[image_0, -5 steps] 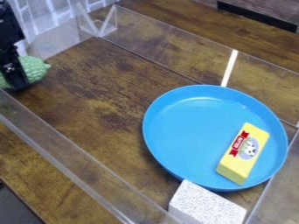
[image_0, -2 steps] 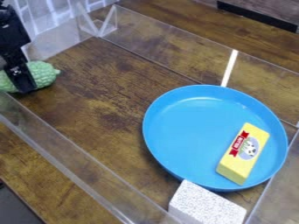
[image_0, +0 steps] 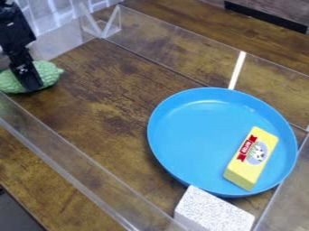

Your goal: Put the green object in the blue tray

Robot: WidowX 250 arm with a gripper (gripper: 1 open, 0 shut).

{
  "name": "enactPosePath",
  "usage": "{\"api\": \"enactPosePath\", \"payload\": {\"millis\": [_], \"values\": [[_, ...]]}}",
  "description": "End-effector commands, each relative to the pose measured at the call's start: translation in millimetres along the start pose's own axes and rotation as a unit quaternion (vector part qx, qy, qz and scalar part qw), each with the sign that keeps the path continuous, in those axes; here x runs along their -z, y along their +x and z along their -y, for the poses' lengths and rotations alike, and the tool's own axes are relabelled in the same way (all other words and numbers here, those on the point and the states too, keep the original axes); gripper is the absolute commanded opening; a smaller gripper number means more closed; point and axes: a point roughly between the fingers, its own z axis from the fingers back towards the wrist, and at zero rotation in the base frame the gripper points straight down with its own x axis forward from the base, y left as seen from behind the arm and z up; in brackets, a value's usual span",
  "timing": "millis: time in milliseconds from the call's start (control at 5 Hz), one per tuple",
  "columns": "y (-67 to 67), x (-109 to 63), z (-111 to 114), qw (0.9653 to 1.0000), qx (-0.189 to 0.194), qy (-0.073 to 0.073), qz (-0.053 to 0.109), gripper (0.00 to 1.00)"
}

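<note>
Gripper: the black gripper (image_0: pixel 27 74) comes down from the upper left corner, pointing steeply down, at about 9 o'clock in the view; its jaws are drawn close onto the green object, pinching it.
Green object: the light green knobbly lump (image_0: pixel 32 77) lies on the wooden table at the far left, at 9 o'clock, partly covered by the gripper, its ends showing on both sides of the black fingers.
Blue tray: the round blue tray (image_0: pixel 200 135) sits at about 4 o'clock, well apart from the green object, with most of its floor bare.
Yellow block: 1 yellow rectangular block with a red label (image_0: pixel 251 160) lies inside the tray, near its 4 o'clock rim.
White sponge: 1 speckled white sponge block (image_0: pixel 211 213) stands just beside the tray's rim at 6 o'clock of the view.
Table: dark wooden boards (image_0: pixel 108 108), enclosed by clear plastic walls (image_0: pixel 72 171).
</note>
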Motion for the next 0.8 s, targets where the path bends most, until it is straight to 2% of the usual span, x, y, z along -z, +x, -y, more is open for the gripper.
{"api": "enactPosePath", "payload": {"millis": [0,400,600], "values": [[-6.4,-8.4,-0.1,0.9993,-0.031,0.02,0.011,0.0],[2.3,-10.5,-6.1,0.9965,-0.077,0.021,0.022,0.0],[2.0,-13.6,-11.0,0.9922,-0.118,0.026,0.031,0.0]]}}
